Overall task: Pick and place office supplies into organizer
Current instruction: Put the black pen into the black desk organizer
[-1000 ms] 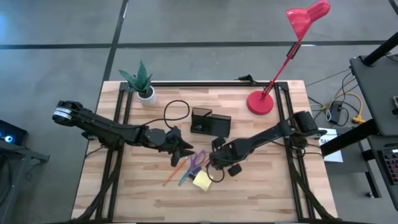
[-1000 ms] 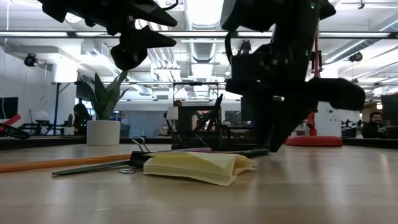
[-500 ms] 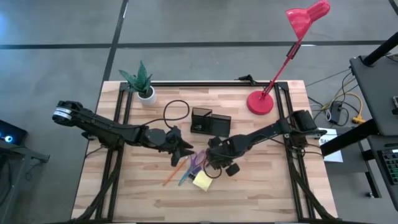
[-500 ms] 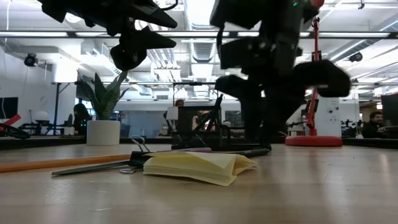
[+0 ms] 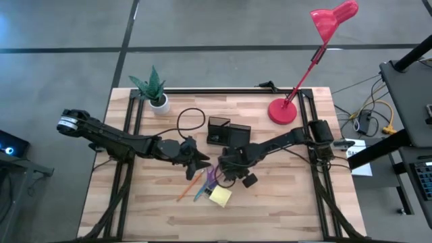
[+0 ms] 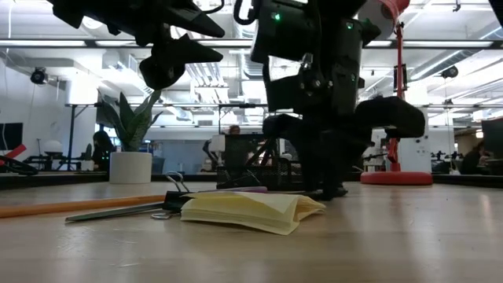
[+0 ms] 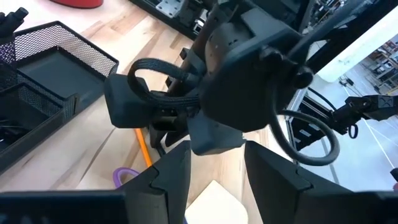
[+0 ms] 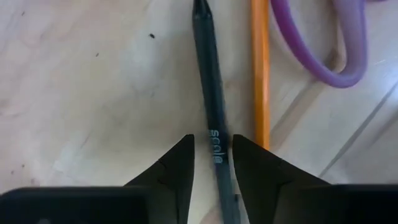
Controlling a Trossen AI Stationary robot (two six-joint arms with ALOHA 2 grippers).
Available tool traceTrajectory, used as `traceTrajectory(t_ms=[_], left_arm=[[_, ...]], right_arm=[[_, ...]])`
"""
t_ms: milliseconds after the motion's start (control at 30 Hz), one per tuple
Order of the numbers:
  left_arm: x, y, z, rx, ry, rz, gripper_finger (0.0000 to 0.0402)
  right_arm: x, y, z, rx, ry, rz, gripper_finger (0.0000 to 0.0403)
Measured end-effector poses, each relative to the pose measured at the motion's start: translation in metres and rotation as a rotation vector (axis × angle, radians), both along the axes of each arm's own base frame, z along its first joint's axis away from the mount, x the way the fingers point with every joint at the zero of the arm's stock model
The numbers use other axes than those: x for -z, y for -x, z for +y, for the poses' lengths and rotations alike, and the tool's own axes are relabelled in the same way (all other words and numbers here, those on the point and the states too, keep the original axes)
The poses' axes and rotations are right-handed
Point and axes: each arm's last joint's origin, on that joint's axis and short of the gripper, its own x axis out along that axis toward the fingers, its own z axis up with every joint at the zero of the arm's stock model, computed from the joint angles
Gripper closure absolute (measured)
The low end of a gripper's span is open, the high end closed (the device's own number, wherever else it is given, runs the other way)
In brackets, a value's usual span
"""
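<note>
The counter [image 5: 283, 209] has open wood near its front edge; the organizer [image 5: 228, 132] sits just behind the clutter. The idle left pincer [image 5: 200, 162] hovers parted and empty beside the pile. The right pincer [image 8: 213, 163] straddles the dark pen [image 8: 208, 87], fingers parted, not yet gripping. It should close squarely, clear of the orange pencil [image 8: 260, 74] and scissors [image 8: 329, 43], then lift straight.

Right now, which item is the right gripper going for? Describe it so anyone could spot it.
Start at the organizer, then the supplies pile in front of it. The right gripper straddles a thin dark pen. It lies beside an orange pencil and purple scissors.
</note>
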Motion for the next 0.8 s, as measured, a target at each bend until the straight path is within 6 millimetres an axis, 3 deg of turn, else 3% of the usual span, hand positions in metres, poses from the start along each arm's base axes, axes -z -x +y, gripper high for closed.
traceTrajectory(t_ms=[300, 800], left_arm=[[0.0, 0.0, 0.0, -0.002, -0.004, 0.0, 0.0265], [0.0, 0.0, 0.0, 0.001, -0.01, 0.001, 0.0265]], right_arm=[[0.005, 0.004, -0.019, 0.011, -0.008, 0.035, 0.0309], [0.017, 0.014, -0.022, -0.052, 0.035, 0.058, 0.0356]])
